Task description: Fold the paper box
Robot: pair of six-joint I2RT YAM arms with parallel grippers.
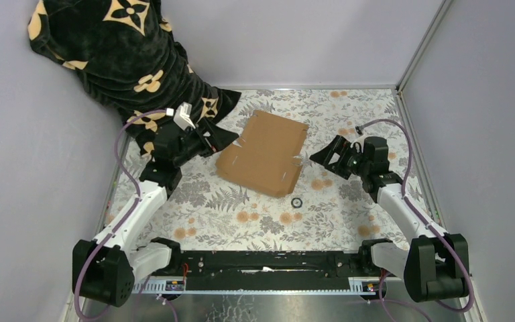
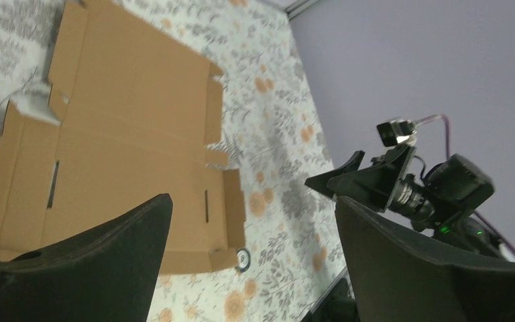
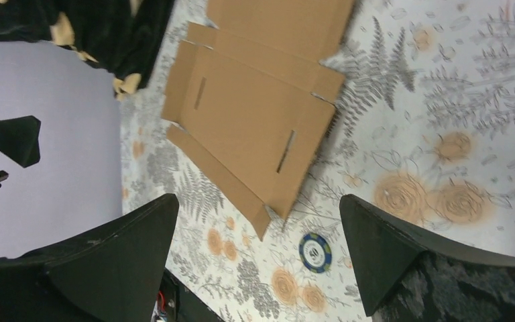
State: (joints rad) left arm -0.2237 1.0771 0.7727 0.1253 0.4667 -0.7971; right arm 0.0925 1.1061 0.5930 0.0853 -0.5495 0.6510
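Table (image 1: 241, 215) with grey fern-and-flower cover fills the cell floor, pale walls on three sides.

Black plush cloth (image 1: 121, 54) with tan flower motifs hangs down the far-left corner, lower end on the table behind the left arm.

Paper box (image 1: 263, 153) is flat and unfolded, plain brown, lying at a skew in the far-middle of the table, between the two grippers. Creases, slots and notched tabs are visible, and some notches are torn white. Its left edge is just beside the cloth; can't tell if they touch.

Left gripper (image 1: 211, 137) is off the box's left edge, pointing at it, fingers spread wide, nothing between them. No contact with the cardboard.

Right gripper (image 1: 325, 153) is off the box's right edge, near the notched corner, jaws equally wide apart and empty. Not touching the box either.

Small round blue-and-white disc (image 1: 297, 201) is on the table just off the box's near corner, separate from it.
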